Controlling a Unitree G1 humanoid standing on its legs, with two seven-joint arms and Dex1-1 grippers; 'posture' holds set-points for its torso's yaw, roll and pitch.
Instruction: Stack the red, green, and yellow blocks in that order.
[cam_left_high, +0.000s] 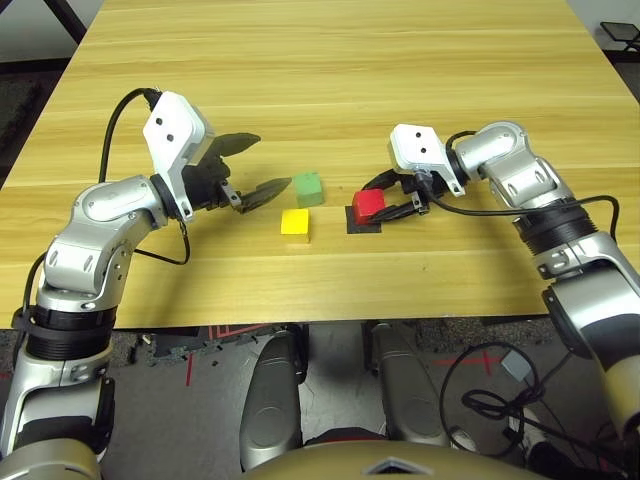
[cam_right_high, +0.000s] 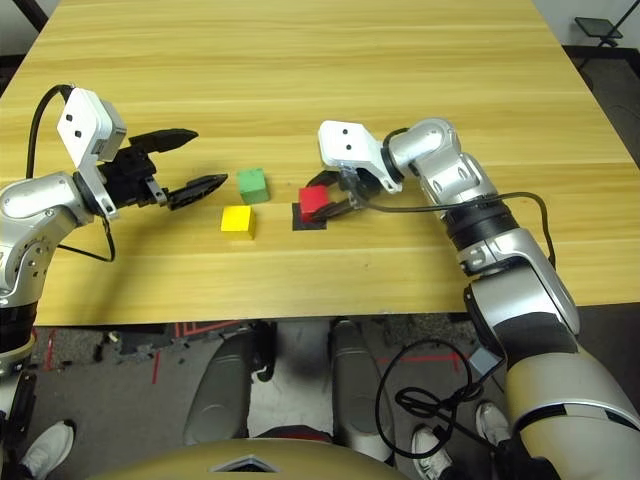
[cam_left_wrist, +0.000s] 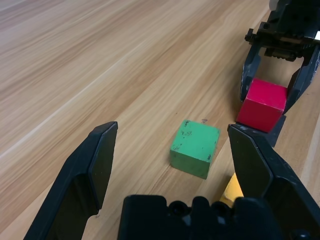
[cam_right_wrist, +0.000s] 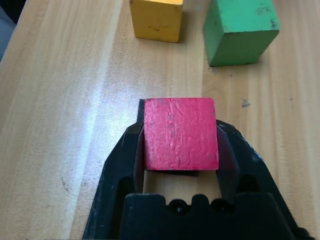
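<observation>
with twelve o'clock toward the table's far edge, the left gripper comes first, its fingers spread wide and empty as they reach toward three o'clock, and the yellow block sits on the wood at about five o'clock from their tips. the green block is on the table just beside the yellow one, at about twelve o'clock from it; farther right, at about four o'clock from the green, the red block is over the black square patch, pinched between the right gripper's two fingers, which come in from about three o'clock.
</observation>
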